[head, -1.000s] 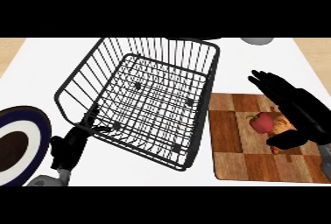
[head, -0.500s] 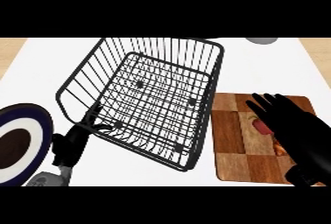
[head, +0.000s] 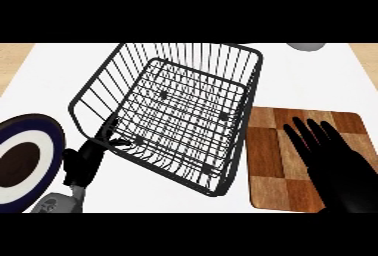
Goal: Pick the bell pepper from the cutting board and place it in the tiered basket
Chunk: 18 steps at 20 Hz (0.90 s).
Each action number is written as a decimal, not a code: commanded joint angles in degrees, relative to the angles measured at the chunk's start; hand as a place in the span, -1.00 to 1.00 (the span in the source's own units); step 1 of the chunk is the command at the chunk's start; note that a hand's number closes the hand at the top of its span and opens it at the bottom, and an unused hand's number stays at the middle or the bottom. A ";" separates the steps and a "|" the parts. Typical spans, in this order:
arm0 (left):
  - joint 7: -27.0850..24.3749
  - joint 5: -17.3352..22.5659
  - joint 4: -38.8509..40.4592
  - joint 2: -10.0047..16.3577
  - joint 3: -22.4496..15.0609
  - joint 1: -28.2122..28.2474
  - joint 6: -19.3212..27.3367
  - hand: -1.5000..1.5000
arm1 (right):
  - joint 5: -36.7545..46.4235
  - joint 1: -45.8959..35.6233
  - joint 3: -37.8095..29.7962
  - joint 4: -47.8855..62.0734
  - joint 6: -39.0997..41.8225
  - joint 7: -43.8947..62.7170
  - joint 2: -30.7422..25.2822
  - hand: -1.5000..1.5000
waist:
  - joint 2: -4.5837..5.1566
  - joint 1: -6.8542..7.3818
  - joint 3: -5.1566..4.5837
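Observation:
The black wire tiered basket (head: pixel 177 115) stands tilted in the middle of the white counter. To its right lies the wooden cutting board (head: pixel 269 150). My right hand (head: pixel 332 160) lies flat over the board's right half, open, fingers straight and spread, pointing away from me. The bell pepper does not show; the hand covers the spot where it lay. My left hand (head: pixel 80 166) rests at the lower left, by the basket's near-left corner, fingers up and holding nothing.
A dark blue plate (head: pixel 46 125) with a white ring and brown centre sits at the left edge. A grey round object (head: pixel 306 46) shows at the top right. Tan counter edges flank the white top.
My right hand has drawn back towards me over the cutting board and now hides the red pepper, which showed beside it a second ago. The left hand has stayed put.

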 commanded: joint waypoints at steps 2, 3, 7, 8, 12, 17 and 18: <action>-1.64 0.65 -2.23 -2.15 1.11 -3.04 -1.54 0.00 | 6.39 1.15 1.21 7.14 -1.86 2.04 3.18 -1.00 | -0.01 0.24 0.09; -1.52 1.68 1.20 -1.18 3.02 -5.04 -3.67 0.00 | 5.32 -1.72 1.14 6.29 3.03 5.63 5.73 -1.00 | 0.05 0.23 0.03; -0.93 -0.79 -1.75 -4.09 0.75 -2.77 -1.92 0.00 | 7.12 1.10 1.37 12.55 -2.11 -0.01 7.67 -1.00 | 0.01 0.22 0.10; -0.75 -0.95 -0.30 -3.85 1.85 -4.11 -2.17 0.00 | 7.72 1.64 0.83 13.03 -3.16 -0.62 8.01 -1.00 | 0.01 0.08 0.09; -0.11 -1.17 -3.59 -3.34 2.38 -1.29 -2.94 0.00 | 9.76 3.28 -2.19 19.97 -11.07 -9.37 6.50 -1.00 | -0.01 0.26 0.13; -1.37 -3.77 -1.45 -6.54 1.95 -2.59 -1.59 0.00 | 9.28 4.43 -6.11 19.76 -8.91 -8.09 7.31 -1.00 | -0.06 -0.08 0.09; -0.50 -2.41 -1.42 -4.08 3.97 -3.20 -4.47 0.00 | 8.64 4.13 -7.46 18.45 -7.13 -8.37 6.95 -1.00 | -0.08 -0.05 0.08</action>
